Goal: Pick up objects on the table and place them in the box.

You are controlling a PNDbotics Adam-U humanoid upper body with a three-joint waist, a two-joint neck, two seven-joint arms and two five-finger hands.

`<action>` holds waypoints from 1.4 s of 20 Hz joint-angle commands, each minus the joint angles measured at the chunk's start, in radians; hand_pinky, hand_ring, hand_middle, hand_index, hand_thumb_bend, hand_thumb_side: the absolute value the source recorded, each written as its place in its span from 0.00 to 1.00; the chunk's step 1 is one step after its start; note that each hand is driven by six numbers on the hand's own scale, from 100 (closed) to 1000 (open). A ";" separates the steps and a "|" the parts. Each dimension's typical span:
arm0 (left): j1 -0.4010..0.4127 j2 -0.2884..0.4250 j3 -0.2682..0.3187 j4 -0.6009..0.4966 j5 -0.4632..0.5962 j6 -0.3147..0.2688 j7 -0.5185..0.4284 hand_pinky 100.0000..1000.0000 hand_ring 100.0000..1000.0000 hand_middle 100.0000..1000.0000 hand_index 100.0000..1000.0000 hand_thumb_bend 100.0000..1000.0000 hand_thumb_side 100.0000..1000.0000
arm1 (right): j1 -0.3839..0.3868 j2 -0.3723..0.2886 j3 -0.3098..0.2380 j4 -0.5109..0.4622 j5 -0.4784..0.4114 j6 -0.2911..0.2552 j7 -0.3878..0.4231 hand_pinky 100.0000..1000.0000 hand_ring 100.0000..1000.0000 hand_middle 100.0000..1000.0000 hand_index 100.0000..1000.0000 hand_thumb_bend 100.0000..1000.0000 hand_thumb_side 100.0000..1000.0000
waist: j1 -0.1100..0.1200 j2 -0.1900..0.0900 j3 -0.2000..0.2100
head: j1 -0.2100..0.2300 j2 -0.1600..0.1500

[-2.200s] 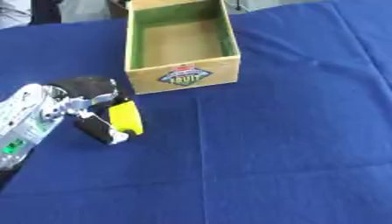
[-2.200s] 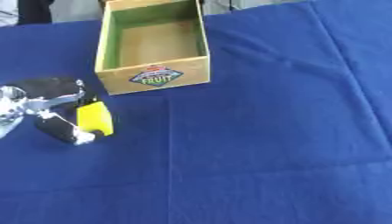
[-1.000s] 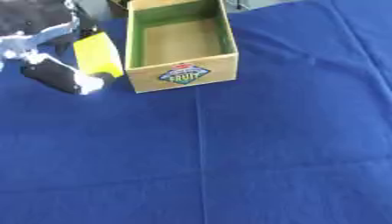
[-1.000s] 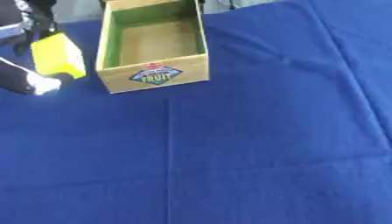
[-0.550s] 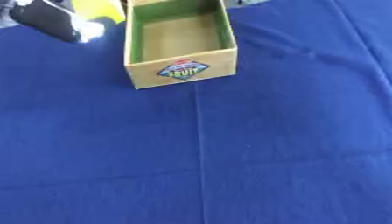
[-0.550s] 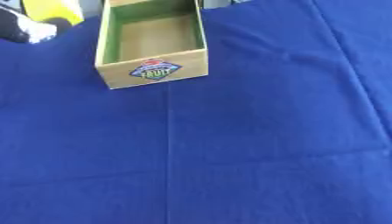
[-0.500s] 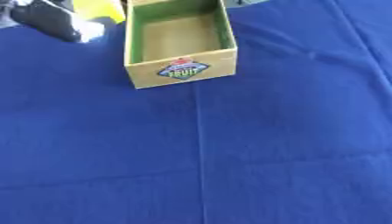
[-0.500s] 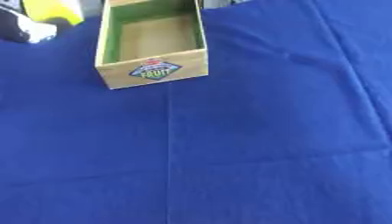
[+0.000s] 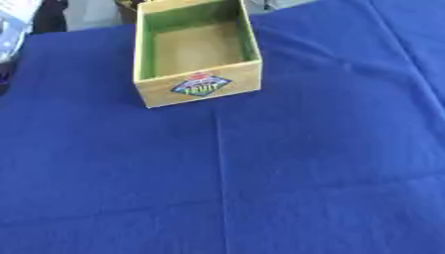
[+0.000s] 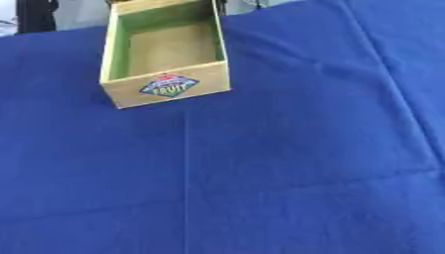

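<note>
Scanning from the left edge: a sliver of silver and dark machinery [image 9: 9, 34] shows at the upper-left border of the left eye view; whether it belongs to the robot's arm cannot be told.
Left hand: not in view, so how far open it is, and what it holds, cannot be told.
Box [image 9: 196, 54]: wooden, open-topped, green inside walls, a fruit label [image 9: 201, 85] on its near face; it stands at the far left-centre of the surface, and its inside looks bare.
Surface [image 9: 287, 168]: covered by a blue cloth with a straight crease running toward the viewer; no loose thing lies on it.
Right hand: not in view.
Step in hand: judged to be the carry toward the box, as nothing lies inside.
Next move: would call for bringing the thing over the open top and releasing it.
</note>
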 commanded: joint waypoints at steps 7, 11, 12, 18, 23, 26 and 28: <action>-0.094 -0.096 0.047 0.270 -0.112 -0.055 0.127 0.00 0.21 0.27 0.44 0.00 0.13 | -0.033 -0.038 0.000 -0.014 -0.013 -0.017 0.007 0.62 0.65 0.47 0.70 0.00 0.90 | -0.003 -0.006 -0.023 | 0.022 -0.053; -0.105 -0.127 0.055 0.354 -0.135 -0.085 0.144 0.00 0.21 0.27 0.44 0.00 0.14 | -0.037 -0.035 0.001 -0.014 -0.015 -0.018 0.008 0.61 0.65 0.47 0.70 0.00 0.90 | -0.001 -0.003 -0.030 | 0.024 -0.073; -0.107 -0.134 0.057 0.372 -0.142 -0.090 0.148 0.00 0.21 0.28 0.44 0.00 0.14 | -0.038 -0.035 0.001 -0.014 -0.015 -0.018 0.008 0.61 0.65 0.47 0.70 0.00 0.90 | -0.001 -0.002 -0.031 | 0.024 -0.076; -0.116 -0.166 0.065 0.454 -0.181 -0.121 0.175 0.00 0.22 0.30 0.46 0.00 0.15 | -0.038 -0.029 0.000 -0.014 -0.015 -0.015 0.007 0.61 0.65 0.47 0.70 0.00 0.89 | 0.002 0.001 -0.038 | 0.025 -0.087; -0.118 -0.180 0.064 0.479 -0.206 -0.139 0.188 0.00 0.26 0.35 0.49 0.00 0.18 | -0.035 -0.027 -0.002 -0.014 -0.014 -0.012 0.005 0.61 0.65 0.46 0.70 0.00 0.89 | 0.003 0.004 -0.042 | 0.025 -0.092; -0.118 -0.187 0.061 0.486 -0.225 -0.149 0.186 0.10 0.40 0.45 0.57 0.06 0.25 | -0.034 -0.025 -0.002 -0.014 -0.014 -0.011 0.004 0.61 0.65 0.46 0.70 0.00 0.89 | 0.003 0.004 -0.042 | 0.025 -0.091; -0.118 -0.191 0.062 0.489 -0.236 -0.156 0.184 0.22 0.48 0.55 0.62 0.12 0.30 | -0.033 -0.024 -0.003 -0.014 -0.014 -0.010 0.003 0.61 0.65 0.46 0.70 0.00 0.89 | 0.003 0.004 -0.043 | 0.025 -0.092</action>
